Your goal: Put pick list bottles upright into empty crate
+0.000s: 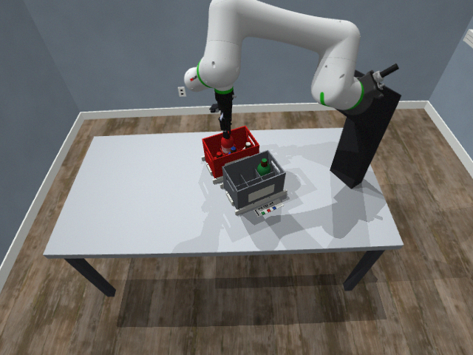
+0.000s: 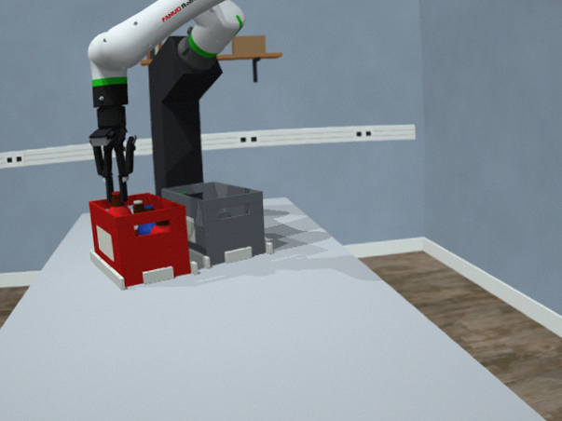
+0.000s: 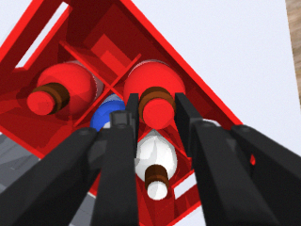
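My gripper (image 3: 156,106) is shut on the neck of a red-label bottle (image 3: 155,89) and holds it raised part way out of its cell in the red crate (image 1: 232,154); it also shows in the top view (image 1: 227,143) and the exterior view (image 2: 115,201). In the wrist view another red-label bottle (image 3: 61,91), a blue-label bottle (image 3: 105,115) and a white-label bottle (image 3: 155,162) stand in the red crate. The grey crate (image 1: 253,179) holds one green-label bottle (image 1: 263,166) upright in a far cell. The pick list (image 1: 269,209) lies in front of the grey crate.
White stop blocks (image 2: 157,275) line both crates on the table. The robot's black pedestal (image 1: 363,137) stands at the table's far right. The grey crate sits right beside the red crate (image 2: 221,221).
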Tool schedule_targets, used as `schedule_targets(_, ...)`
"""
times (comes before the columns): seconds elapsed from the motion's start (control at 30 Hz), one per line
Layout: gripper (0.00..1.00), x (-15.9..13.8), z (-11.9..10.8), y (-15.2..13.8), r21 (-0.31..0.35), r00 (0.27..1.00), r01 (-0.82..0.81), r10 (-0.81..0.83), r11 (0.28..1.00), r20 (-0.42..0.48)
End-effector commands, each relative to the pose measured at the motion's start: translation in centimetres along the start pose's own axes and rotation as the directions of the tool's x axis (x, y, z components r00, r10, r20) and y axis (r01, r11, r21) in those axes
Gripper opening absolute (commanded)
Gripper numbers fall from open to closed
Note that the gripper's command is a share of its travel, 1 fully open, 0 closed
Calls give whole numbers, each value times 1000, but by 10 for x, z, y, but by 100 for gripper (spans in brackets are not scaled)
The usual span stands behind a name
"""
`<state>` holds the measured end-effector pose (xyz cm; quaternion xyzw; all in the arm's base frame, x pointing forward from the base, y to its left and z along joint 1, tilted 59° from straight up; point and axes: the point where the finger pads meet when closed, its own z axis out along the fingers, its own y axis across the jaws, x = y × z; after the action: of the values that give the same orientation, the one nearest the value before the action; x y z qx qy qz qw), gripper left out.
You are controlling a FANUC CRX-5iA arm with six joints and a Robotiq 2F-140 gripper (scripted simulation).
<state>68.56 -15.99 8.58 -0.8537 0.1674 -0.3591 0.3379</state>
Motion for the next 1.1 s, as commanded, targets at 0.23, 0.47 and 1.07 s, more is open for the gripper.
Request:
schedule_targets(0.23,10,1,-16,0,-1,1000,0,0,1000,-1)
schedule_targets(0.47,10,1,-28,0,-1,1000,0,0,1000,-1)
schedule_targets(1.07,10,1,-53,0,-1,1000,0,0,1000,-1)
